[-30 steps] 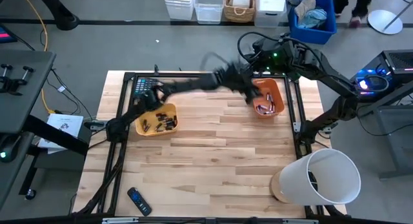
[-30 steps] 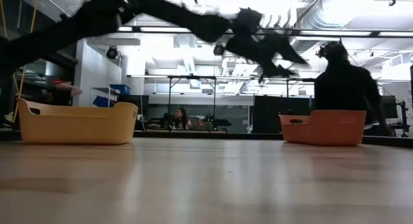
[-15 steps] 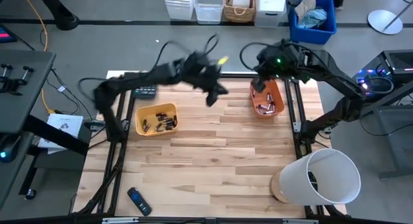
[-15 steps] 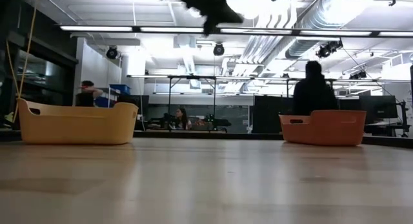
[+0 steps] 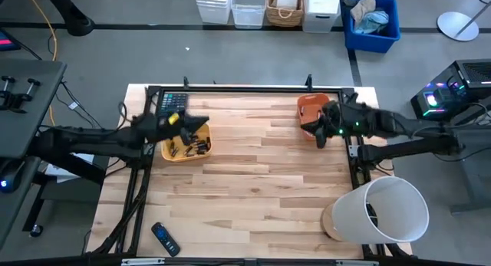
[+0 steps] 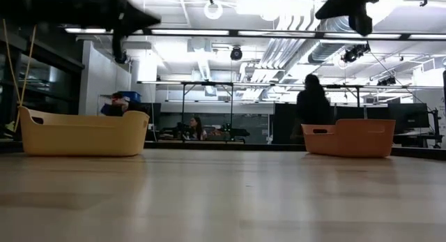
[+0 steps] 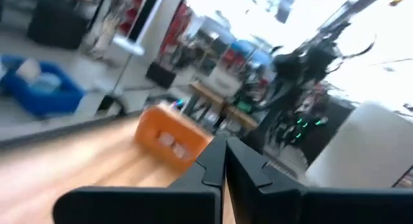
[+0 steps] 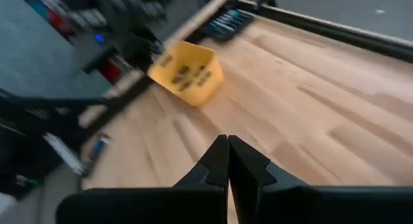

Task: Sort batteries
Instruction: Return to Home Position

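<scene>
Several small dark and coppery batteries [image 5: 189, 147] lie in the yellow bin [image 5: 186, 141] at the table's left. My left gripper [image 5: 201, 123] hangs above that bin's far edge, shut and holding nothing; its shut fingers [image 7: 224, 161] show in the left wrist view. My right gripper [image 5: 316, 134] hovers over the near side of the orange bin [image 5: 311, 105] at the far right, shut and holding nothing [image 8: 228, 156]. The arm hides part of what is in the orange bin. Both bins [image 6: 82, 134] [image 6: 348, 137] stand on the wooden table top.
A dark calculator [image 5: 170, 103] lies beyond the yellow bin, a black remote [image 5: 164, 239] at the near left. A large white tub [image 5: 383, 212] stands at the near right corner. Black frame rails [image 5: 230, 88] edge the table. A person [image 6: 312, 106] stands in the room behind.
My left gripper has swung fast from beside the orange bin toward the table's left edge and now hangs over the yellow bin. My right arm has drawn back toward the right and stretched out lower, its gripper coming toward the near edge across the orange bin.
</scene>
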You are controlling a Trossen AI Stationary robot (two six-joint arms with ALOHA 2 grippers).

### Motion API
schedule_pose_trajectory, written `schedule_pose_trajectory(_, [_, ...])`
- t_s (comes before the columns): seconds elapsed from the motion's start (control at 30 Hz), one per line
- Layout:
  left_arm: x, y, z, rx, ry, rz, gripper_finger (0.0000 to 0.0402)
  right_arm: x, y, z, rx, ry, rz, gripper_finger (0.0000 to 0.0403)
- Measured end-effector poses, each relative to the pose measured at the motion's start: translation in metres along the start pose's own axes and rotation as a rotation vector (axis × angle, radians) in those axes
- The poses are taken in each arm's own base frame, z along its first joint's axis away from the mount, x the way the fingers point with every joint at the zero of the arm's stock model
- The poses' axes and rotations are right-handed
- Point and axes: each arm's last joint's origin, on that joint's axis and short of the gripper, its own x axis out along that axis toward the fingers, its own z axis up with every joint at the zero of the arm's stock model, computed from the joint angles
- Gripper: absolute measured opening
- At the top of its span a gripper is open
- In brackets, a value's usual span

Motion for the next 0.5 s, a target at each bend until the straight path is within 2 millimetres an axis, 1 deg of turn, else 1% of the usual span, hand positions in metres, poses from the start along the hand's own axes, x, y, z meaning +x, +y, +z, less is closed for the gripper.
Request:
schedule_pose_trajectory(0.07, [-0.014, 0.007, -0.017, -0.022, 0.018, 0.022, 0.0, 0.004, -0.003, -0.011, 0.037, -0.041, 0.047, 0.0])
schedule_pose_trajectory(0.13, [-0.027, 0.012, -0.026, -0.033, 0.003, 0.018, 0.0, 0.004, -0.004, -0.018, 0.06, -0.083, 0.058, 0.0])
schedule_pose_trajectory(0.17, [-0.032, 0.014, -0.029, -0.05, -0.02, 0.01, 0.0, 0.004, -0.005, -0.02, 0.072, -0.099, 0.056, 0.0])
schedule_pose_trajectory(0.3, [-0.047, 0.03, -0.055, -0.093, -0.008, 0.013, 0.0, 0.0, -0.007, -0.021, 0.105, -0.134, 0.053, 0.0])
schedule_pose_trajectory(0.37, [-0.053, 0.034, -0.06, -0.129, -0.051, -0.017, 0.0, -0.004, -0.006, -0.018, 0.121, -0.151, 0.065, 0.0])
schedule_pose_trajectory(0.5, [-0.055, 0.036, -0.064, -0.093, 0.004, 0.001, 0.0, -0.008, -0.003, -0.019, 0.13, -0.158, 0.09, 0.0])
